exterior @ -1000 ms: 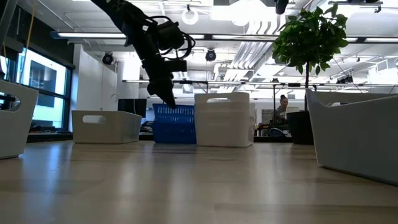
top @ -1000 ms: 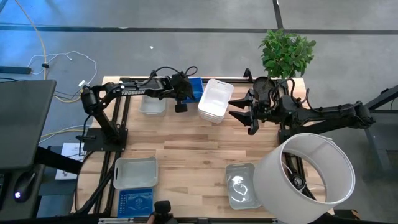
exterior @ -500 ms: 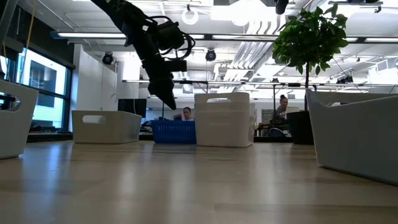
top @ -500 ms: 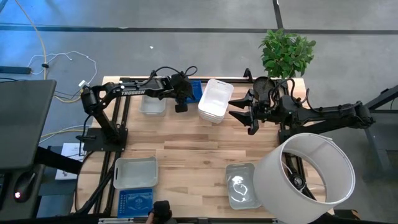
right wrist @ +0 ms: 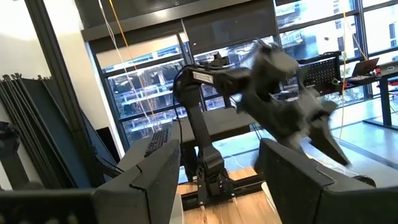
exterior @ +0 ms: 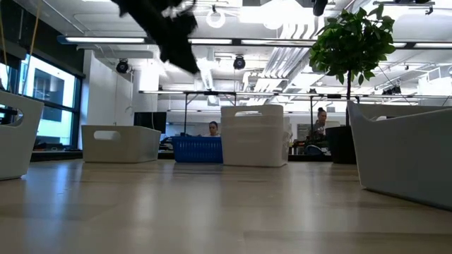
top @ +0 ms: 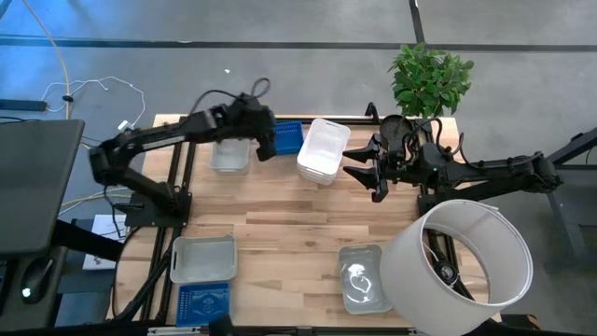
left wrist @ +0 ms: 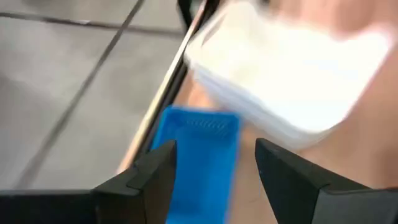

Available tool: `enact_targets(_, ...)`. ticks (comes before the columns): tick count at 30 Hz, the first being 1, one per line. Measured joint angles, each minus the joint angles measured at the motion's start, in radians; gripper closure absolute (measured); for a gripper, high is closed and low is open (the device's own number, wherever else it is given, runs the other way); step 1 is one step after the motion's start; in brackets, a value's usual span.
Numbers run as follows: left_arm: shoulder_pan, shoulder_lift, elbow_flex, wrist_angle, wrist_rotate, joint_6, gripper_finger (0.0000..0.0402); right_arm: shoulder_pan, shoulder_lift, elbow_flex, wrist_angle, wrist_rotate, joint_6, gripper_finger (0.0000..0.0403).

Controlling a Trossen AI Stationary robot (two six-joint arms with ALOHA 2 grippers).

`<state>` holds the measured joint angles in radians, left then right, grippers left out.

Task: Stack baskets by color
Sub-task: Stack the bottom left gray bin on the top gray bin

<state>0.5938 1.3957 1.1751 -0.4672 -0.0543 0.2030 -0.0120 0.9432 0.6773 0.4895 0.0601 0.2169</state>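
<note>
A blue perforated basket (top: pixel 288 138) stands on its base at the table's far edge, between a translucent grey basket (top: pixel 229 155) and a stack of white baskets (top: pixel 322 149). In the low view the blue basket (exterior: pixel 198 149) sits beside the white stack (exterior: pixel 253 135). My left gripper (top: pixel 265 144) hangs open above and just left of the blue basket (left wrist: pixel 200 158), touching nothing; it is a blur high up in the low view (exterior: pixel 185 56). My right gripper (top: pixel 362 170) waits open in the air, right of the white stack.
A grey basket (top: pixel 202 259) and another blue basket (top: pixel 202 303) stand at the near left. A translucent grey basket (top: pixel 363 277) stands near right beside a large white cylinder (top: pixel 457 266). A potted plant (top: pixel 429 79) stands at the far right. The table's middle (top: pixel 289 224) is bare wood.
My left gripper has opened and let go of the blue basket, which has dropped lower and now stands at the far edge. The gripper has then risen, tipping as it went.
</note>
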Motion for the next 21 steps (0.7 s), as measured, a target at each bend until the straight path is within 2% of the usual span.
enact_targets(4,-0.011,-0.120,0.000,0.001,0.125,-0.180,0.0199,0.000,0.000,0.000,0.000,0.000,-0.018,0.0194)
enact_targets(8,-0.065,-0.241,-0.039,0.039,0.135,-0.265,0.0200,0.000,0.000,0.000,0.000,0.000,-0.020,0.0194)
enact_targets(12,-0.148,-0.372,-0.138,0.173,0.121,-0.361,0.0208,0.000,0.000,0.000,0.000,0.000,-0.020,0.0194)
enact_targets(16,-0.263,-0.494,-0.280,0.393,0.079,-0.426,0.0216,0.000,0.000,0.000,0.000,0.000,-0.020,0.0194)
enact_targets(21,-0.416,-0.594,-0.415,0.584,-0.030,-0.374,0.0226,0.000,0.000,0.000,0.000,0.000,-0.041,0.0194)
